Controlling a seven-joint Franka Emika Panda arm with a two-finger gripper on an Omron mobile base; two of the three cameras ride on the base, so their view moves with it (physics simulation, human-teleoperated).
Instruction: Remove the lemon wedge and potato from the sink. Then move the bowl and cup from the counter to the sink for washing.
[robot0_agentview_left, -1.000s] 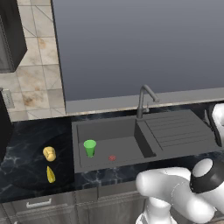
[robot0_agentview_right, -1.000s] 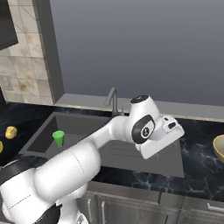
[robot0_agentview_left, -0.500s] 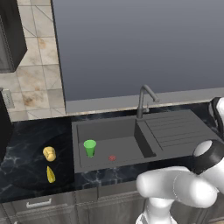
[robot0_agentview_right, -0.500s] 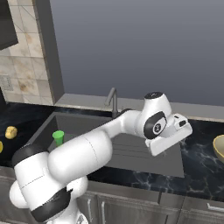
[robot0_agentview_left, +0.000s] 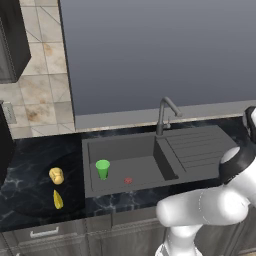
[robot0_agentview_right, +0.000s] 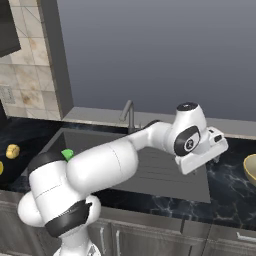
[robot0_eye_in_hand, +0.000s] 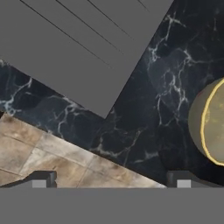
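The green cup (robot0_agentview_left: 102, 168) stands upright inside the dark sink (robot0_agentview_left: 120, 150), left of the red drain (robot0_agentview_left: 128, 180). On the counter left of the sink lie the potato (robot0_agentview_left: 56, 175) and, in front of it, the lemon wedge (robot0_agentview_left: 58, 199). The tan-yellow bowl (robot0_agentview_right: 250, 170) sits on the counter right of the drainboard; its rim also shows in the hand view (robot0_eye_in_hand: 209, 122). My gripper (robot0_agentview_right: 218, 155) hangs over the counter between the drainboard and the bowl, open and empty (robot0_eye_in_hand: 111, 180), a short way from the bowl.
The curved faucet (robot0_agentview_left: 165, 113) rises behind the sink. The ribbed drainboard (robot0_eye_in_hand: 78, 43) lies under my forearm. A tan tiled surface (robot0_eye_in_hand: 65, 162) runs along the black marble counter (robot0_eye_in_hand: 144, 109) in the hand view. My arm spans the sink in the right base view.
My arm has swung further right, carrying the open hand past the drainboard toward the bowl. The cup, potato and lemon wedge have not moved.
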